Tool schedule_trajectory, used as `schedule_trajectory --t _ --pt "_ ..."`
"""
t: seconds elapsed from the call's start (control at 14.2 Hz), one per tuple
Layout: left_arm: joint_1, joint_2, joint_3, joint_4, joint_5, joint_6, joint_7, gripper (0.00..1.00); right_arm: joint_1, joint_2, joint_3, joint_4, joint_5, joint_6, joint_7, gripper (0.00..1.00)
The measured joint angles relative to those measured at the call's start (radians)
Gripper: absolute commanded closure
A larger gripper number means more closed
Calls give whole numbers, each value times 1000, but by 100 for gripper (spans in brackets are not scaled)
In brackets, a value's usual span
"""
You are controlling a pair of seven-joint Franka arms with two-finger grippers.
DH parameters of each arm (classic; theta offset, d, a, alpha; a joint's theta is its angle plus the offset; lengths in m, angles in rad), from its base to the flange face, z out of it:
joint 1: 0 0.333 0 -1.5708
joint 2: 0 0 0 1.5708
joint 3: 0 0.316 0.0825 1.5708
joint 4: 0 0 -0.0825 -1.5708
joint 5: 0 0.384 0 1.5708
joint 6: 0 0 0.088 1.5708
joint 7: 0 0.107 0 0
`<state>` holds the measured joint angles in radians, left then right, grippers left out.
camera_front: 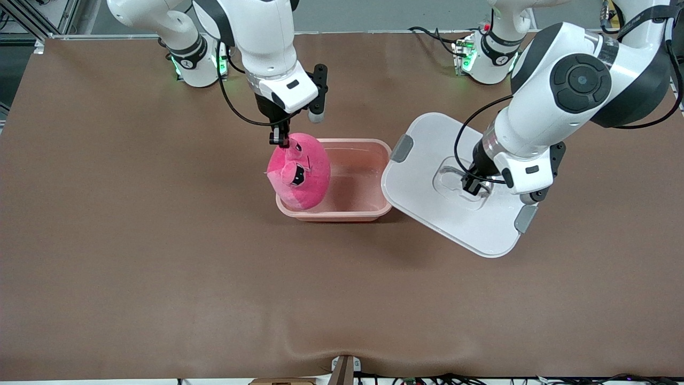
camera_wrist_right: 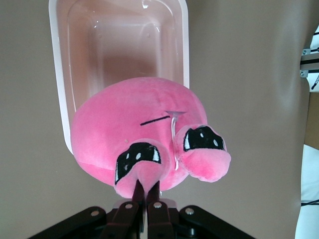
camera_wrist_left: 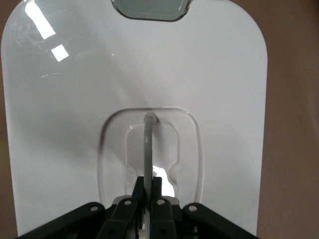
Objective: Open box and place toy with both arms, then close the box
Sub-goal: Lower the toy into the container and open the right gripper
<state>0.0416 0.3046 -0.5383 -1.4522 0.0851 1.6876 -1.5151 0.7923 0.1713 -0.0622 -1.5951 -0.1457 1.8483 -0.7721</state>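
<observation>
The pale pink box (camera_front: 359, 184) stands open at mid-table; it also shows in the right wrist view (camera_wrist_right: 70, 114). My right gripper (camera_front: 279, 140) is shut on an ear of the bright-pink toy (camera_front: 299, 171) and holds it hanging over the box's end toward the right arm; in the right wrist view the toy (camera_wrist_right: 134, 144) hangs from the gripper (camera_wrist_right: 148, 191). My left gripper (camera_front: 472, 185) is shut on the clear handle (camera_wrist_left: 147, 144) of the white lid (camera_front: 427, 187), held tilted beside the box. In the left wrist view the gripper (camera_wrist_left: 148, 184) pinches the handle over the lid (camera_wrist_left: 65, 124).
The brown table (camera_front: 160, 267) spreads wide toward the front camera. Both arm bases (camera_front: 195, 67) (camera_front: 483, 59) with green lights stand along the table's edge farthest from the camera. Grey clips (camera_front: 402, 148) (camera_front: 526, 218) sit at the lid's two ends.
</observation>
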Motion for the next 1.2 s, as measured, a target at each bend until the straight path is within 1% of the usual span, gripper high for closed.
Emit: schedule_trajectory --t 0.49,1.2 --pt "0 0 -1 0 -1 0 0 100 10 26 0 0 -34 16 -1 100" --pt "0 0 -3 0 -1 -2 0 100 10 36 -10 -1 -37 17 -45 100"
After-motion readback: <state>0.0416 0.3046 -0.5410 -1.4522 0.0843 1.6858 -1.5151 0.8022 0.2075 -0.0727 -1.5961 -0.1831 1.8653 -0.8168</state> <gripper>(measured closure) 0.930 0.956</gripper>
